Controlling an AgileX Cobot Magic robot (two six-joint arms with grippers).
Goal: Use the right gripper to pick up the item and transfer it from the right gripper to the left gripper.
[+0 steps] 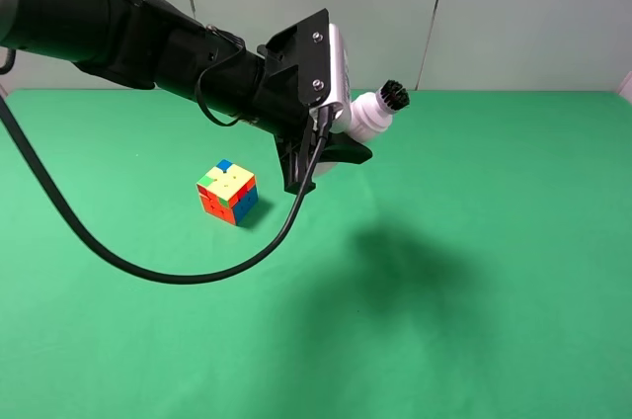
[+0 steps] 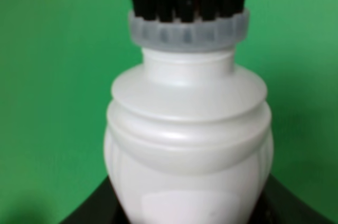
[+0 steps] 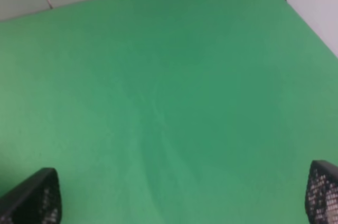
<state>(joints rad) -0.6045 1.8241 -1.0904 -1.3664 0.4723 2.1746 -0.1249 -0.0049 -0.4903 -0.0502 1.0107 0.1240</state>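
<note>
Exterior high view: at the left a loose black cable (image 1: 188,279) loops low over the green desk (image 1: 494,320). Just right of it a multicoloured puzzle cube (image 1: 228,192) sits on the desk, apart from everything else. Above centre, the left gripper (image 1: 352,127) has its jaws closed around the white plastic brush with black bristles (image 1: 377,110), held in the air. The body is smooth and rounded, so it could slip or tip out. The right gripper (image 3: 177,197), seen only by its own camera, has jaws wide and empty. Nothing seems to block either arm.
</note>
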